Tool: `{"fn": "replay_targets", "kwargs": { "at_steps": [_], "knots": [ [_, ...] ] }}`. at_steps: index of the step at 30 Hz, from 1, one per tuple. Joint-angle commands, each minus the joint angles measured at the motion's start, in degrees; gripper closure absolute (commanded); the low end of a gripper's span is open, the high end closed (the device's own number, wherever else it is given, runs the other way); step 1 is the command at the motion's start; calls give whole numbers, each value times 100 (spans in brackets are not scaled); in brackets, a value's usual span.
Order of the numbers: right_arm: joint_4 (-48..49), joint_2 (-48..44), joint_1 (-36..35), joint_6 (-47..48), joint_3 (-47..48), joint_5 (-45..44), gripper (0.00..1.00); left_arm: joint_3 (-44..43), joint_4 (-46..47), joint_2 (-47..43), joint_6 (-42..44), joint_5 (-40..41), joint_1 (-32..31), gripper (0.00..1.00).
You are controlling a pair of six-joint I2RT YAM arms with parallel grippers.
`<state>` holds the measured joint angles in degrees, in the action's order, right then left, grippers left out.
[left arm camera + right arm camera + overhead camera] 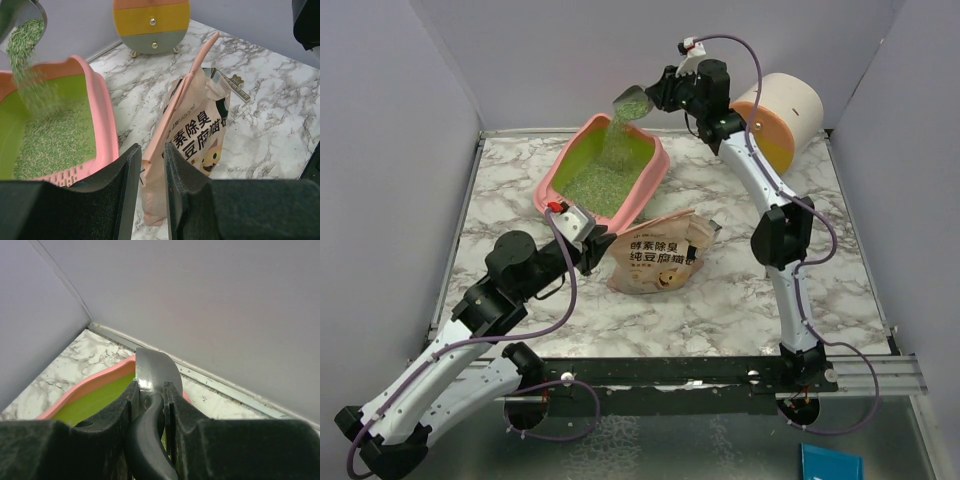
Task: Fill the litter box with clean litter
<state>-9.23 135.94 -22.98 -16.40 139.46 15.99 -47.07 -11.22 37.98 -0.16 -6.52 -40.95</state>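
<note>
Right claw is clenched on the handle of the grey scoop, which is tipped mouth-down above the far end of the litter box. Clean litter streams off the scoop's lip into the box and lies as a layer on the green floor, thickest toward the slotted near lip, with the green walls bare above it. Judged step: mid-pour of a scoopful, box only partly filled. To do it well, hold the scoop mouth well inside the pink rim and tilt it gradually so the granules drop in a narrow stream. A pour aimed at the thinner patches rather than the heap would fill it more evenly. Don't swing away until the scoop has run empty. Left claw is part open at the top edge of the beige-orange pouch, which stands upright just beside the box's near right side. Gripping it would likely steady it for the next dip, and a slack grip could let it flop. The table is white-grey marble pattern and looks hard and smooth, so stray granules would probably skitter. Plain pale grey walls close in three sides. A round cream-orange-yellow drawer cabinet stands to the right of the box's far end, by the back wall.
</note>
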Motion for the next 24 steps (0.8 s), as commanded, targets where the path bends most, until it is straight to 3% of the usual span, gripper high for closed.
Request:
{"fn": "replay_targets", "kwargs": {
  "at_steps": [1,10,24],
  "knots": [
    [273,-690,-328,1125,-173,-543,99,57,49,-116,-28,148,18,71],
    [396,-1436,-917,2445,-1284,-1493,99,101,13,-227,-31,156,17,71],
    [455,-2511,-960,2117,-2275,-2180,99,44,-185,-243,12,96,17,65]
  ]
}}
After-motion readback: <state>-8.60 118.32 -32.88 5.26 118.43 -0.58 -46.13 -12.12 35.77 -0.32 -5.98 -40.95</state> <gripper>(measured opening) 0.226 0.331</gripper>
